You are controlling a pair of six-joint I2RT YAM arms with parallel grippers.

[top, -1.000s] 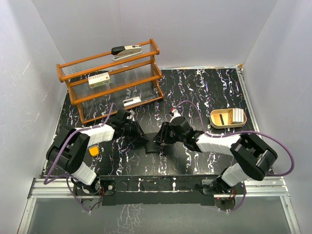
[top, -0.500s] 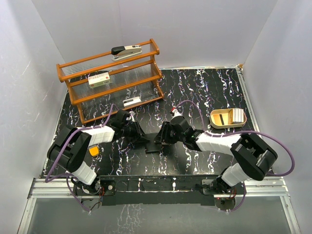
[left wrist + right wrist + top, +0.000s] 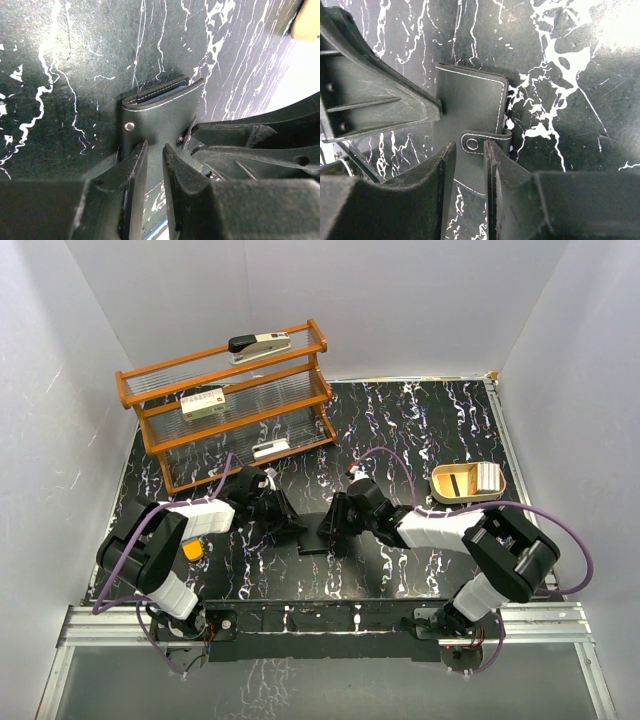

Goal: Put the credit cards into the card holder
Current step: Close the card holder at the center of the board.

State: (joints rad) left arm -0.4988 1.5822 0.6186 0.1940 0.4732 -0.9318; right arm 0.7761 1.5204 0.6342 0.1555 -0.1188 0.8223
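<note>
- Card holder (image 3: 470,100) is lying closed.
- Left end effector (image 3: 155,147), at 9 o'clock, is pinching it.
- Right end effector (image 3: 470,145), at 3 o'clock, is straddling its strap (image 3: 496,138) narrowly; grip unclear.

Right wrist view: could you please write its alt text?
A closed black card holder lies on a black, white-veined table, its snap strap wrapped over one edge. The right gripper hovers narrowly open over the strap; the left gripper meets the opposite edge.

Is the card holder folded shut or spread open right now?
Folded shut: the card holder shows its black outer cover, strap tab wrapped over the edge; only a little of the inner layer shows at its end.
</note>
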